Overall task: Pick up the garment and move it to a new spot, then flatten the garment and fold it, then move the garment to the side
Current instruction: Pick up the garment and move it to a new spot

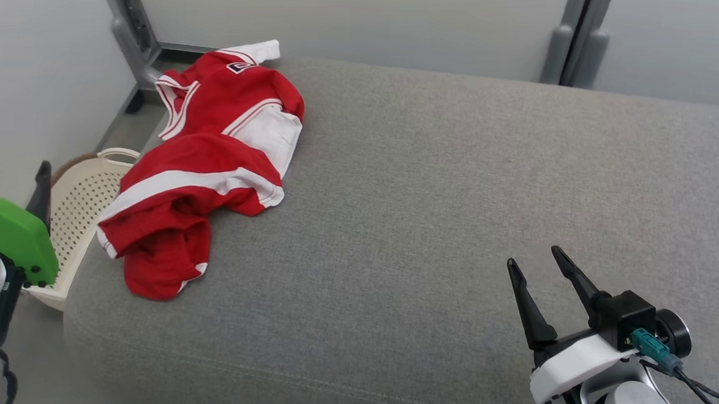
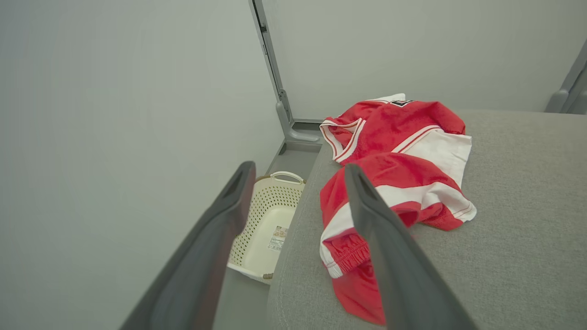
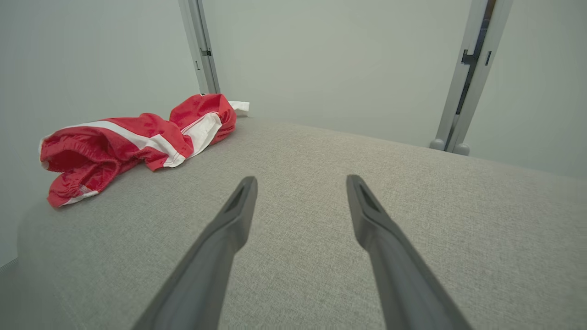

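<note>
Both pairs of jaws: spread wide, nothing held.
Right gripper (image 1: 533,255): over the bare grey cushion (image 1: 427,192), near edge.
Left gripper (image 2: 298,168): off the cushion's left side, near the basket (image 1: 82,198).
Garment (image 1: 210,167): crumpled, red and white, on the cushion's far-left corner.

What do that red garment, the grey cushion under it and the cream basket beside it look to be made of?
Red garment: thin, faintly shiny knit, probably synthetic sports fabric, since it crumples into soft folds. Grey cushion: matte woven upholstery cloth, with a visible weave and a stitched seam. Cream basket: likely moulded plastic, smooth, with rows of small holes and a loop handle.
</note>
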`<state>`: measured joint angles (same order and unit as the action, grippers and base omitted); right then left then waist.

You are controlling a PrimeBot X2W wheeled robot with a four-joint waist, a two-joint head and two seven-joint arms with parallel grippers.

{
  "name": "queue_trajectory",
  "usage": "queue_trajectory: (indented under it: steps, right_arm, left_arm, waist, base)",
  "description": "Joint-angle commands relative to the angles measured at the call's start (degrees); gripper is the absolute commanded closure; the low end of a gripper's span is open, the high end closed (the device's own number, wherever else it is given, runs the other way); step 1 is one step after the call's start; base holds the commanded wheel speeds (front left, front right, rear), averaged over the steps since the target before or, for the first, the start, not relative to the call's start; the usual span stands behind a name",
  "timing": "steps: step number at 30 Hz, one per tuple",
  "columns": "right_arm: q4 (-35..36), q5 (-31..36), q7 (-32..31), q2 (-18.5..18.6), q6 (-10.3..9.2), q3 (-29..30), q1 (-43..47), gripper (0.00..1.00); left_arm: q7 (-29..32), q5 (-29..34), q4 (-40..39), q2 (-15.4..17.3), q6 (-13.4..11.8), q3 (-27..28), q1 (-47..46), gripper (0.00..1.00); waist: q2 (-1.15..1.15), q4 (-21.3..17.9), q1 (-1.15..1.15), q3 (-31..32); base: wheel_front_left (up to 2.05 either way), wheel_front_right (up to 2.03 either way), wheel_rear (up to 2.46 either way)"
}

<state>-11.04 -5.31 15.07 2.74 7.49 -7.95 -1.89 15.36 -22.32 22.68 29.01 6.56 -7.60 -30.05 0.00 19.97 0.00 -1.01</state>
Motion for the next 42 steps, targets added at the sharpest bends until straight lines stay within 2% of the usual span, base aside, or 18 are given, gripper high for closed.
queue_trajectory:
  steps: [1,5,18,25,37,38,39,40,41,42]
  right_arm:
    - [0.1,0.9,0.3,0.3,0.00,0.4,-0.8,0.00]
    - [0.4,2.4,0.3,0.3,0.00,0.7,-1.7,0.00]
    - [1.4,5.5,0.2,1.1,0.00,1.6,-3.5,0.00]
    - [2.2,5.7,-0.3,2.0,0.00,1.2,-4.4,0.00]
    - [4.5,6.2,-1.8,3.6,0.00,0.8,-5.4,0.00]
    - [4.6,6.3,-1.8,3.6,0.00,0.9,-5.4,0.00]
    - [4.7,6.3,-1.8,3.6,0.00,1.0,-5.4,0.00]
    - [4.7,6.4,-1.8,3.6,0.00,1.1,-5.5,0.00]
    - [4.7,6.4,-1.8,3.5,0.00,1.2,-5.6,0.00]
    - [4.6,6.4,-1.8,3.4,0.00,1.2,-5.7,0.00]
  left_arm:
    - [0.7,-0.9,1.4,0.6,0.3,-0.3,-1.6,0.00]
    - [3.3,-2.0,5.6,2.3,0.7,-2.1,-3.7,0.00]
    - [5.7,-6.8,11.1,3.8,0.9,-8.5,-6.0,0.00]
    - [3.6,-7.9,13.7,4.4,0.9,-10.8,-6.8,0.00]
    - [-0.5,-4.9,20.4,4.3,0.0,-13.1,-11.1,0.00]
    - [-0.8,-4.8,21.0,4.2,0.0,-13.3,-11.5,0.13]
    - [-1.2,-4.5,21.5,4.0,0.0,-13.6,-11.9,0.51]
    - [-1.5,-4.4,22.0,3.7,0.1,-13.8,-12.1,0.66]
    - [-2.1,-4.4,22.5,3.6,0.1,-13.9,-12.5,0.95]
    - [-2.5,-4.3,23.1,3.5,0.2,-14.0,-12.7,1.00]
  waist:
    - [0.00,-3.1,0.00,-3.3]
    - [0.00,-4.8,0.00,-6.0]
    - [0.00,-6.4,0.00,-12.6]
    - [0.00,-7.5,0.00,-15.0]
    - [0.00,-10.5,0.00,-18.7]
    - [0.00,-10.6,0.00,-18.8]
    - [0.00,-10.8,0.00,-18.9]
    - [0.00,-10.9,0.00,-19.0]
    - [0.00,-11.0,0.00,-19.0]
    - [0.00,-11.1,0.00,-19.0]
  base:
    - [0.00,0.00,0.00]
    - [0.00,0.00,0.00]
    - [0.00,0.00,0.00]
    - [0.00,0.00,0.00]
    - [0.00,0.00,0.00]
    - [0.00,0.00,0.00]
    - [0.00,0.00,0.00]
    - [0.00,0.00,0.00]
    - [0.00,0.00,0.00]
    - [0.00,0.00,0.00]
